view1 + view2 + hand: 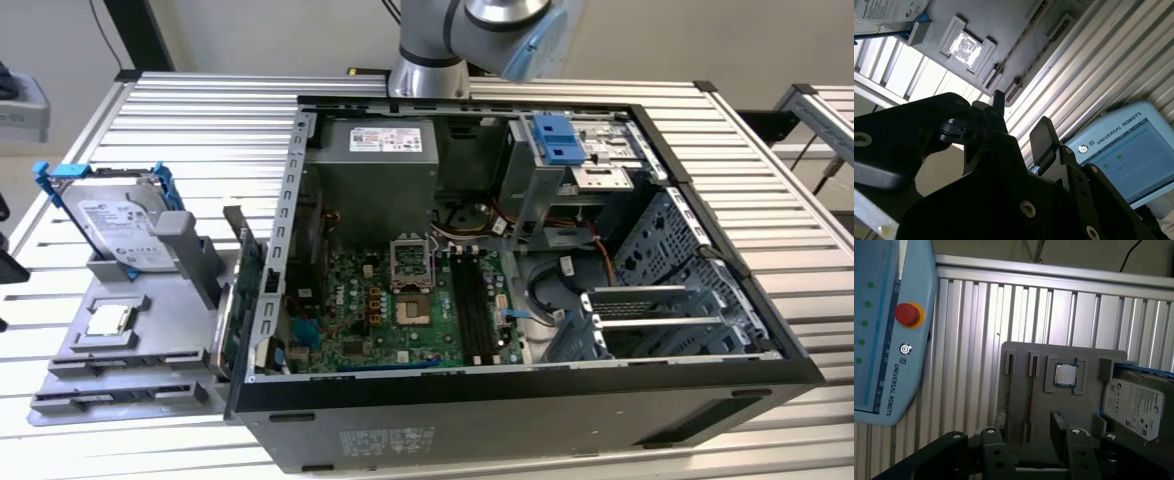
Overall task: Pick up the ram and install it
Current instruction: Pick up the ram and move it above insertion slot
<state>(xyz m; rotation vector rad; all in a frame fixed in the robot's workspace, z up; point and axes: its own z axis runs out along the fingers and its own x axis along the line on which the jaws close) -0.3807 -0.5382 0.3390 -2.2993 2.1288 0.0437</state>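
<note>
Item one, at the exterior view's left: a flat grey plastic parts tray (147,350) on the ribbed aluminium table (187,120). It holds a silver boxy hard drive in a blue frame (127,235) and a small square silver processor chip (107,318) in its recess. In a narrow slot at the tray's front edge stands the ram (244,300), a thin, long, dark circuit-board stick set on edge. Judge the ram light, stiff and fragile; you would take it across its thickness near the middle of the upper edge, clear of the contacts down in the slot. Item two, centre: a black tower computer case (534,430) lying open on its side, containing a green motherboard (387,325) whose long black memory slots (471,305) appear unfilled. Item three: the black two-fingered gripper (1024,425), seen in the first wrist view facing the tray from well apart, fingers spread, nothing between them.
</note>
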